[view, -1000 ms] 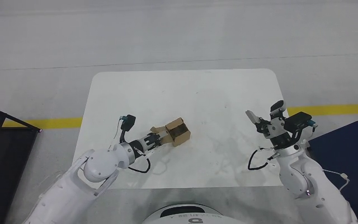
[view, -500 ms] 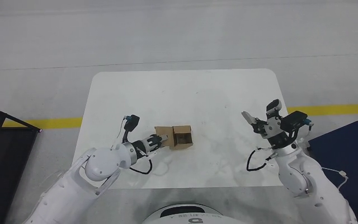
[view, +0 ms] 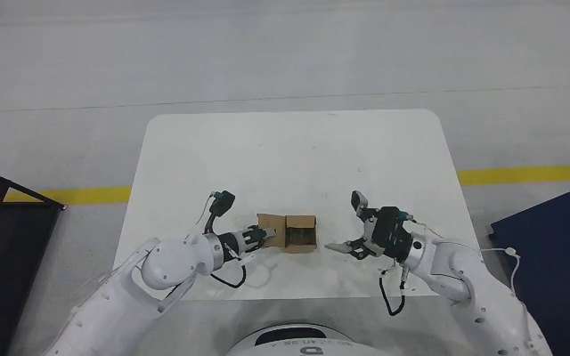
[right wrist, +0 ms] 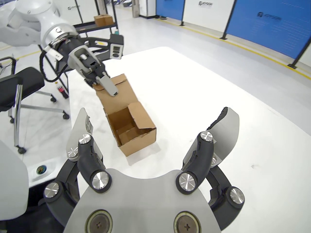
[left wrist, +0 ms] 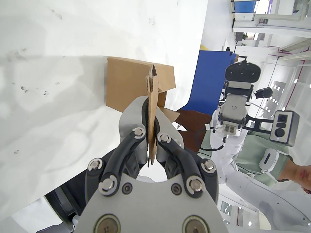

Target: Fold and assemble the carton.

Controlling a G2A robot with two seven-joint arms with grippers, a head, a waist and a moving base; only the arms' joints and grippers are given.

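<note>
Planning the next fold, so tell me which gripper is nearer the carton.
Left. The left gripper is clamped on the open flap of the carton. The right gripper, open, sits off the opposite side, not touching it.

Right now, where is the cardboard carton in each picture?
Top view: carton near the middle, between left hand and right hand.
Left wrist view: carton just past the left hand, which pinches its flap.
Right wrist view: carton open-topped, ahead of the open right hand.
Shared landmark: the left hand gripping the flap.
</note>
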